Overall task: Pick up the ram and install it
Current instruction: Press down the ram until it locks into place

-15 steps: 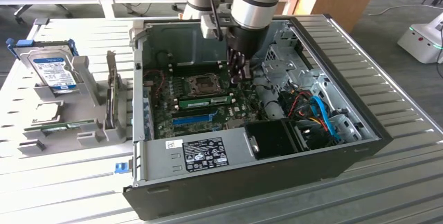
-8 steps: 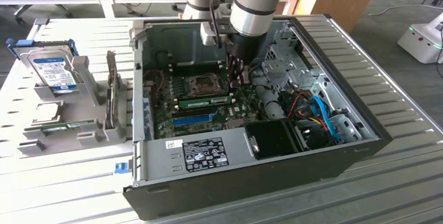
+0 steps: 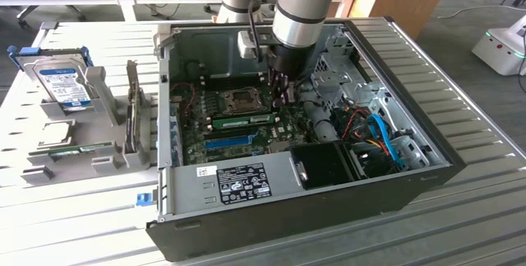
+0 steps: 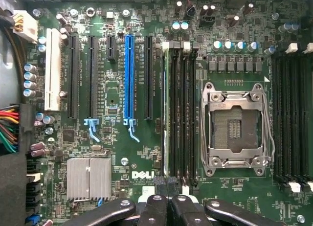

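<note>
Green circuit-board ram stick (image 4: 165, 113) stands edge-up among long black memory slots (image 4: 183, 113), my gripper (image 4: 167, 183) hanging over its end, jaws pressed together, likely to press it home.

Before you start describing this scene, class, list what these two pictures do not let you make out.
Gripper: whether its tips touch the motherboard; exterior view, they blend into dark parts beneath the arm.
Seated ram: whether it is latched; wrist view, edge-on, clips too small.
Hard drive: label print; exterior view, too small.
Spare ram: its lower edge; exterior view, sunk in the grey holder.
</note>
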Tool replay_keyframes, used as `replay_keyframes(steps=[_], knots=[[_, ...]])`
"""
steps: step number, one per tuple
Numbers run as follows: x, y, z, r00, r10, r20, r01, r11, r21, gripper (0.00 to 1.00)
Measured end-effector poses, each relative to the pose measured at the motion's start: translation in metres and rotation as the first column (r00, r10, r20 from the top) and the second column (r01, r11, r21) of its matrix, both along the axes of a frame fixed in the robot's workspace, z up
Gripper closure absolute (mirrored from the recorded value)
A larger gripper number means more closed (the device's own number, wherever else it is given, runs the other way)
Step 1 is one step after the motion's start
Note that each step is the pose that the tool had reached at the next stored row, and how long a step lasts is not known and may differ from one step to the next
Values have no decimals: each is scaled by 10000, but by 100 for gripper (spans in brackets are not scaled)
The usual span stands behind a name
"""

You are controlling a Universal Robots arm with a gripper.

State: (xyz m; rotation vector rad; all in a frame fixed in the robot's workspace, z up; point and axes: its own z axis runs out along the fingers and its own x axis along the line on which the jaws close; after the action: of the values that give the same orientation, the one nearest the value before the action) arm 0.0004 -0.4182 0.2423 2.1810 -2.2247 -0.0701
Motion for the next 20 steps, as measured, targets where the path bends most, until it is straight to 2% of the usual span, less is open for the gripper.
replay_keyframes(steps=[5, 20], knots=[[0, 0, -41, 10000, 0, 0, 0, 10000, 5, 89], [0, 15, -49, 10000, 1, 0, -1, 10000, 3, 89]])
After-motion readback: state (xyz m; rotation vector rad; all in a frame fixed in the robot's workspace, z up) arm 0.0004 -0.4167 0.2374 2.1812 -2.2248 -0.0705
